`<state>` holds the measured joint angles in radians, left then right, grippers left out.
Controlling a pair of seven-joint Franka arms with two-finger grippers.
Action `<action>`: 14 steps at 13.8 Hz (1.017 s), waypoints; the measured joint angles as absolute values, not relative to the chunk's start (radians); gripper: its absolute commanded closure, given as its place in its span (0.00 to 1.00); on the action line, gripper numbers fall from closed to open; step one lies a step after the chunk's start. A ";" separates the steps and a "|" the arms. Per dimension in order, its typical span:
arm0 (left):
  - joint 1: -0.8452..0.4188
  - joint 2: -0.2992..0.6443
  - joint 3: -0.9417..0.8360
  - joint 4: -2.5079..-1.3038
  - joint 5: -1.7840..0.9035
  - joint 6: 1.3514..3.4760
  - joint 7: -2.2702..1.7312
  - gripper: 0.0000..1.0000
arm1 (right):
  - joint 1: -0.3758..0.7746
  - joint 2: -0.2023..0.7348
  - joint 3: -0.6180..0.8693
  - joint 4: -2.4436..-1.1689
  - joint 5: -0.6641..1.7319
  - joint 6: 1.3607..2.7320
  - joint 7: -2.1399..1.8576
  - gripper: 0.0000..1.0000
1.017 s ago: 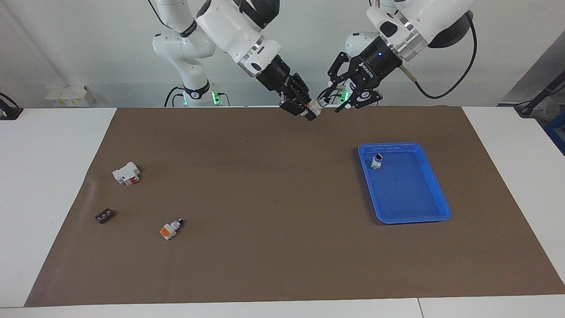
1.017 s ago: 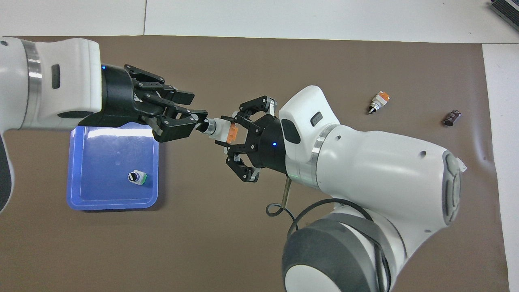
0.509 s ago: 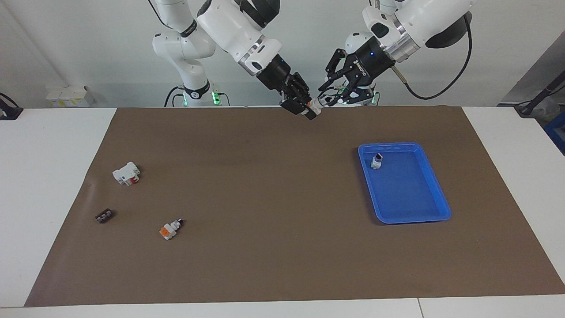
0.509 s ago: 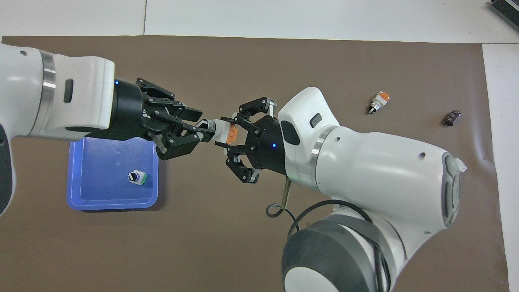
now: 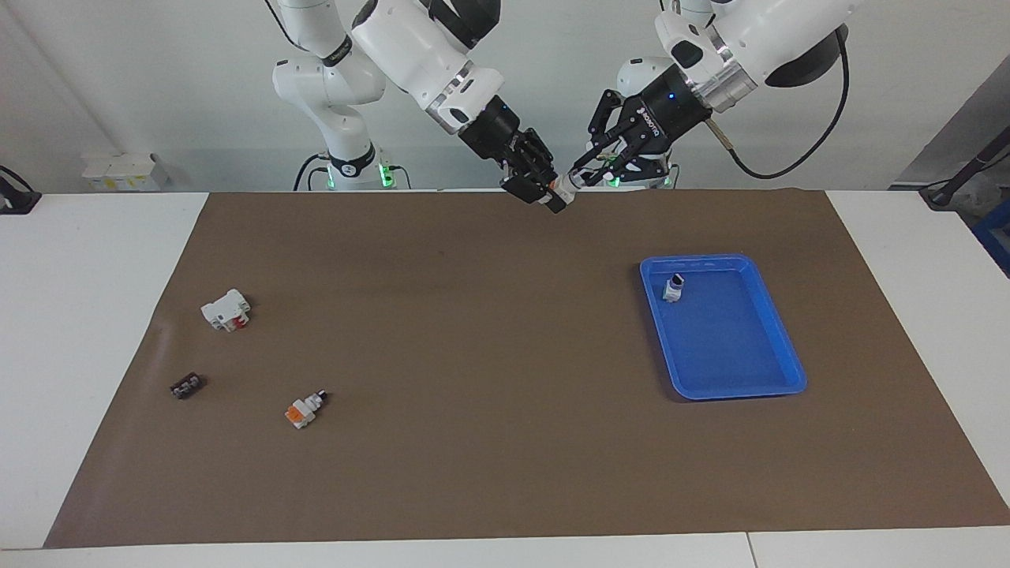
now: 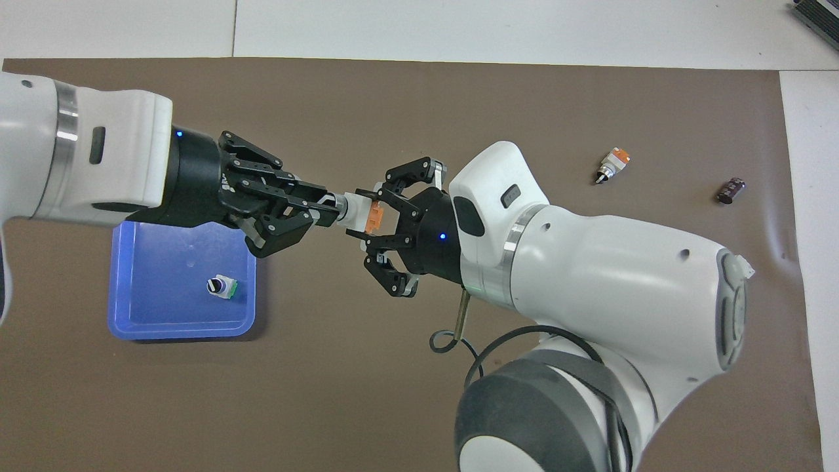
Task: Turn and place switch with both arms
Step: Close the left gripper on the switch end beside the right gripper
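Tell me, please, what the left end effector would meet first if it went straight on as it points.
The switch, already at its tips; directly after that, the right end effector holding it.

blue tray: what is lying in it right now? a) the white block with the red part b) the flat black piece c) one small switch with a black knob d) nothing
c, one small switch with a black knob lies in the blue tray, near the tray's edge that is closer to the robots.
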<state>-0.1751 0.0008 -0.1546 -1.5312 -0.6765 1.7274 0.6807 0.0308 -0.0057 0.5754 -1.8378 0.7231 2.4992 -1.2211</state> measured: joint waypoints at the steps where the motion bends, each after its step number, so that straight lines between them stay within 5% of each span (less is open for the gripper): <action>1: -0.175 0.001 -0.154 -1.531 -0.677 1.727 0.681 0.73 | 0.031 -0.006 0.575 -1.838 0.723 2.499 -1.221 1.00; 14: -0.165 -0.017 -0.150 -1.531 -0.683 1.728 0.681 0.64 | 0.032 -0.006 0.576 -1.839 0.723 2.500 -1.221 1.00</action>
